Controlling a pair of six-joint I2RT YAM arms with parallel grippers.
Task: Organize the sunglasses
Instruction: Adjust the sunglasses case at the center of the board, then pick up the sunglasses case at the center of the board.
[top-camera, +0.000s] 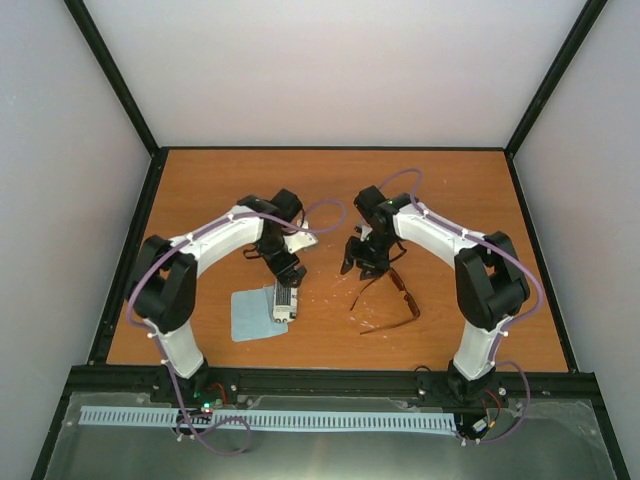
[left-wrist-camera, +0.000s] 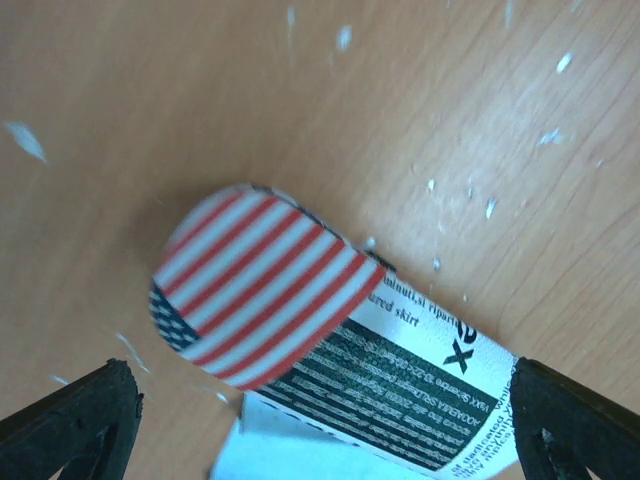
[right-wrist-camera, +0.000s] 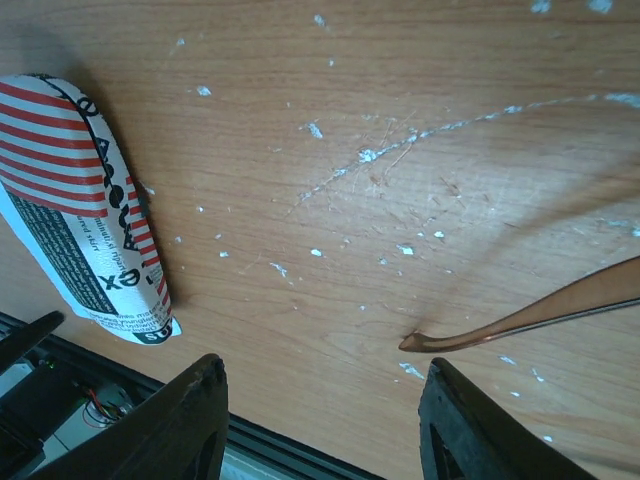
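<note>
left arm arches up from its base, then bends down at mid-worktop. left claw (left-wrist-camera: 320, 430): fingers spread wide, empty, above the striped case (left-wrist-camera: 260, 290), which overlaps one edge of the blue cloth (top-camera: 248, 316). right arm mirrors this arch. right claw (right-wrist-camera: 320, 430): fingers apart, empty. the sunglasses (top-camera: 392, 300) lie on the worktop (top-camera: 450, 190) right of centre, one temple tip just ahead of that claw. bare wood separates case and sunglasses and runs on to the far edge.

Lit brightly and evenly from above. Soft, faint shadows on tabletop (top-camera: 200, 190). Slight blur on striped case (left-wrist-camera: 255, 290) in left wrist view.
</note>
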